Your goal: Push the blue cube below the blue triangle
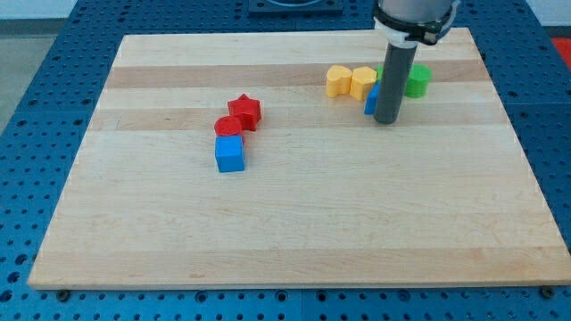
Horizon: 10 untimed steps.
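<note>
The blue cube (229, 154) sits left of the board's centre, touching a red round block (228, 127) above it. The blue triangle (371, 100) is at the view's upper right, mostly hidden behind my rod. My tip (386, 119) rests on the board right beside the blue triangle, just to its right and slightly below. The tip is far to the right of the blue cube.
A red star (244, 111) touches the red round block. Two yellow blocks (337, 80) (362, 81) stand left of the blue triangle. A green block (417, 79) sits right of my rod. The wooden board (294, 223) lies on a blue perforated table.
</note>
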Available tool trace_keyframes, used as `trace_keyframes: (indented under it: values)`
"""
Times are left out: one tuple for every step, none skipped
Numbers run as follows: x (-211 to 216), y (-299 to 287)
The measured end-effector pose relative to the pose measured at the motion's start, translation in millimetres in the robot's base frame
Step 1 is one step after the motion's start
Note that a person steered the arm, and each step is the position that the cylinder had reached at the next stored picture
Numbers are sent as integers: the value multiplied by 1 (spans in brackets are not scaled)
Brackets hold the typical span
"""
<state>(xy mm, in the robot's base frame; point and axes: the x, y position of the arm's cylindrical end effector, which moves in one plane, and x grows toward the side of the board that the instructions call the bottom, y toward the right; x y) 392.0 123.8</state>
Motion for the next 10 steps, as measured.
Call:
trace_keyframes:
  values:
    - [3, 0]
    - [34, -5]
    - [75, -28]
    - [99, -85]
    - [112, -156]
    - [120, -226]
    - [117, -290]
    - [91, -323]
    - [59, -327]
    - [55, -317]
